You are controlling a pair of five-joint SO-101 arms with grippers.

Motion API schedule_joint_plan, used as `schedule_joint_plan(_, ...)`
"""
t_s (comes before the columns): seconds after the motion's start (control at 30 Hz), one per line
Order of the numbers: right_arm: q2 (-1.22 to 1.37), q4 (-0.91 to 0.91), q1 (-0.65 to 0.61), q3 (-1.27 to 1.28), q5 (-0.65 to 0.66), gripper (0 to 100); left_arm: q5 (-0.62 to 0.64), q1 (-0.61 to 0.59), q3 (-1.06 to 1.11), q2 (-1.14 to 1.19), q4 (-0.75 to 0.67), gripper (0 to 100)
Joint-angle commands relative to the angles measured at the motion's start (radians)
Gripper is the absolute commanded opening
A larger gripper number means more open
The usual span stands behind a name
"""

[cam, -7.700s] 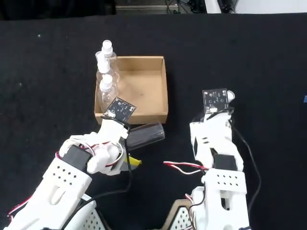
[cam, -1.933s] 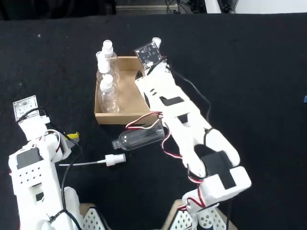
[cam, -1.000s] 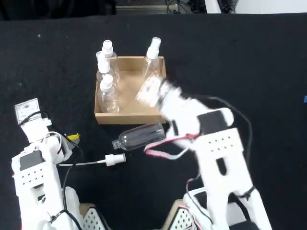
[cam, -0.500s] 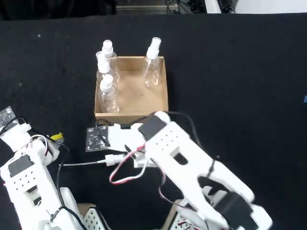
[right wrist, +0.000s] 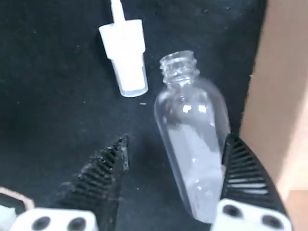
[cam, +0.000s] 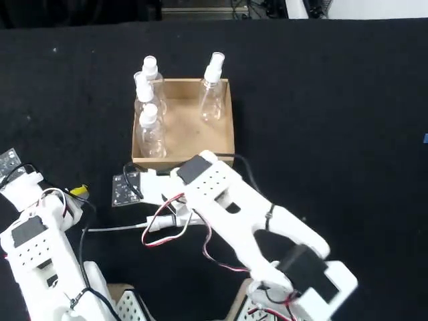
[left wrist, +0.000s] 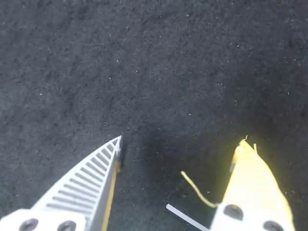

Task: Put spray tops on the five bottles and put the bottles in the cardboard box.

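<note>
Bottle (right wrist: 192,144): lies on its side on the mat (left wrist: 144,57), neck bare, just beside the front wall of the box (right wrist: 284,96); I can't tell whether it touches the wall
Top (right wrist: 126,53): lies loose on the mat near the bottle's open neck but apart from it, its thin tube (cam: 114,229) trailing toward my left arm
Right gripper (right wrist: 177,142): my fingers are spread wide and straddle the bottle's body, one tip on the open mat side, the other in the gap by the box; neither pad seems to press the plastic yet
Left gripper (left wrist: 182,141): fingers apart, holding nothing, over bare mat well away from the bottle
Box contents: four capped bottles (cam: 148,134) stand upright inside, three along one wall and one at a far corner
How the bottle will handle: clear thin plastic, and empty by the look of it, so I judge it light, smooth and round; it should roll or skid if one finger reaches it first, and its wall may dent under a hard squeeze
Where I'd hold it: across the widest part of the body, near the middle, leaving neck and shoulder free for the top
How the top will handle: small, stiff and very light, the tube thin and bendy; I'd take it by the collar, not the tube
Risk: the finger by the box has little room and could catch the cardboard
</note>
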Motion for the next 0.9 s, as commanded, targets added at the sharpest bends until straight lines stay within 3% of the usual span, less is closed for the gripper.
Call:
schedule_joint_plan(0.0,0.048,-0.012,0.011,-0.056,0.005,27.9,0.008,-0.004,-0.064,-0.006,-0.017,33)
schedule_joint_plan(0.2,0.093,-0.069,0.011,-0.056,-0.063,27.0,0.005,-0.004,-0.064,-0.006,-0.015,33)
schedule_joint_plan(0.4,0.091,-0.071,0.064,-0.061,-0.218,9.3,0.005,-0.004,-0.062,-0.006,-0.014,33)
schedule_joint_plan(0.6,0.048,0.023,0.212,-0.059,-0.318,10.1,0.005,-0.004,-0.062,-0.006,-0.015,33)
schedule_joint_plan(0.87,-0.101,0.058,0.572,0.030,-0.324,10.6,0.005,-0.002,-0.061,-0.006,-0.018,33)
